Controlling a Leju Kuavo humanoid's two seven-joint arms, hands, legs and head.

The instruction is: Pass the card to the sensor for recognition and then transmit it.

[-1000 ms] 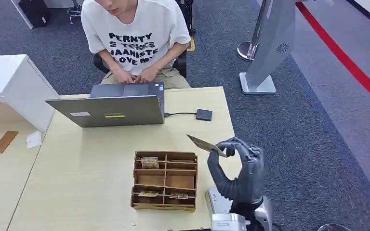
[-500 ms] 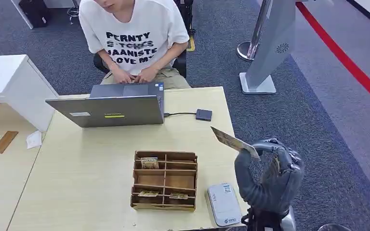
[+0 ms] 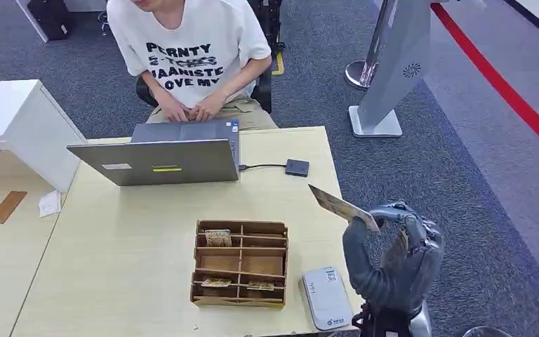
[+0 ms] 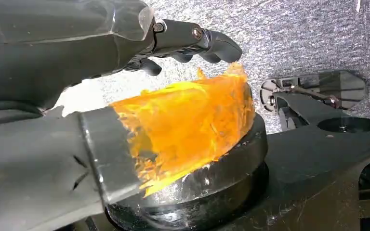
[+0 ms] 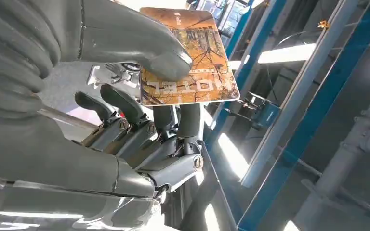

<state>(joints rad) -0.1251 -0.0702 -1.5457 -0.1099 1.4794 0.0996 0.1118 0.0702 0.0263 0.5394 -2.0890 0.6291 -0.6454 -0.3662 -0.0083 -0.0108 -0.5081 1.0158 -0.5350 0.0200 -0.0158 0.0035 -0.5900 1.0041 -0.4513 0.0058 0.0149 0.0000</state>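
1. Head view, far left: a white cabinet (image 3: 10, 119) stands beside the pale wooden counter (image 3: 126, 232)
2. A grey laptop (image 3: 160, 160) sits open at the counter's far side, and a person in a white printed T-shirt (image 3: 189, 53) sits behind it with both hands at the keyboard
3. A cable runs from the laptop to a small dark box (image 3: 297, 167) lying near the counter's right edge
4. Nearer the robot, a wooden divided tray (image 3: 240, 263) holds a few cards in its compartments
5. Just right of the tray lies the white flat sensor (image 3: 327, 298), at the counter's near right corner
6. The right hand (image 3: 393, 256) is raised past the counter's right edge, over the grey carpet, and pinches the card (image 3: 342, 207) between thumb and fingers; the card tilts, with its free end pointing back over the counter, above and apart from the sensor
7. In the right wrist view the thumb (image 5: 139, 45) presses on the printed face of the card (image 5: 192, 67), with the darker fingers behind it
8. The left hand (image 4: 101, 62) appears in the left wrist view above grey carpet, fingers slightly curled and apart, holding nothing
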